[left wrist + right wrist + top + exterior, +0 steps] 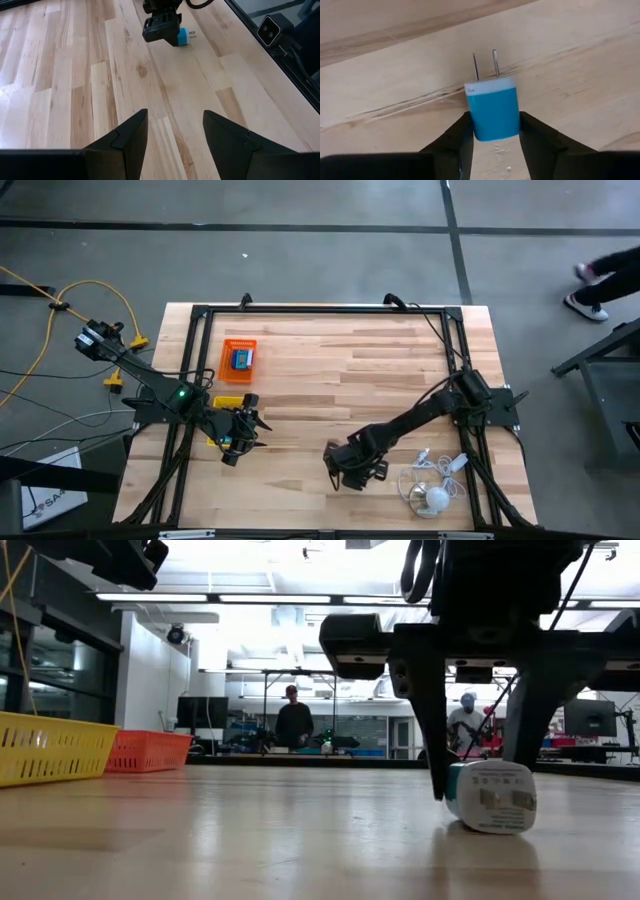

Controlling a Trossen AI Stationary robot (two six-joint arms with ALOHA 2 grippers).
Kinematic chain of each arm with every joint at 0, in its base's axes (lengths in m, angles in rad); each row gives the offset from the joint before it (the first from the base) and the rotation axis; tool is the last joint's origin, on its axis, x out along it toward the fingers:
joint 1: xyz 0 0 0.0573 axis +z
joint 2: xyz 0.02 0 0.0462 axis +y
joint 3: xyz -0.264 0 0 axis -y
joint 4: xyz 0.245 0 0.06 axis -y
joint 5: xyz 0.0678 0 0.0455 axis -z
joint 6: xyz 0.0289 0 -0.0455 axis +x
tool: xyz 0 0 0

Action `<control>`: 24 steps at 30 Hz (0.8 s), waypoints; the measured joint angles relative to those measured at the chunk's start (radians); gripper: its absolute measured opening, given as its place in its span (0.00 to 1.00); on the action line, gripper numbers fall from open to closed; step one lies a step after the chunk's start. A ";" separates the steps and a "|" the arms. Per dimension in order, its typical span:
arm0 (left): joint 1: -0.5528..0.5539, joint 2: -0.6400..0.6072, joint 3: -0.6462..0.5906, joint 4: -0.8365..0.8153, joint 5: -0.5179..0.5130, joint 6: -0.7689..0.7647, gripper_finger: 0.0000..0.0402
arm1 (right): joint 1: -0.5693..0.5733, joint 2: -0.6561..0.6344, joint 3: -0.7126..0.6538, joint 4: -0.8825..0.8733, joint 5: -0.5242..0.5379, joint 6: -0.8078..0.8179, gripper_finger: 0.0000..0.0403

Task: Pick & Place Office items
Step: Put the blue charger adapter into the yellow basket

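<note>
While the left gripper (247, 432) hangs over the left part of the pale wooden plank table (340, 360) with its two dark fingers (125, 137) parted and nothing between them, the right gripper (495, 131) is down at the table surface toward the near right. Its fingers (454, 137) press against both sides of a small teal-blue plastic wall charger with a white face and two metal prongs (494, 112); the charger lies on its side on the wood, prongs pointing away from the wrist. From table height its white pronged face (492, 797) shows between the dark fingers. A flat orange tray (238, 361) holding a blue item sits at the far left, a yellow tray (50, 747) beside it nearer the left arm. A white cable bundle with a round white piece (436, 488) lies just right of the right gripper. People stand in the room beyond.
</note>
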 joint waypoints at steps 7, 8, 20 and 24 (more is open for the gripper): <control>0.000 0.000 0.000 0.000 0.000 0.000 0.46 | 0.006 -0.020 0.000 0.005 0.021 0.044 0.31; 0.000 0.000 0.000 0.000 0.000 0.000 0.46 | 0.006 -0.022 0.000 0.011 0.021 0.060 0.31; 0.000 0.000 0.000 -0.001 0.001 0.000 0.46 | 0.005 -0.036 0.000 0.143 0.084 0.282 0.30; 0.000 0.000 0.000 0.000 0.001 0.000 0.46 | 0.005 -0.036 0.000 0.193 0.085 0.363 0.31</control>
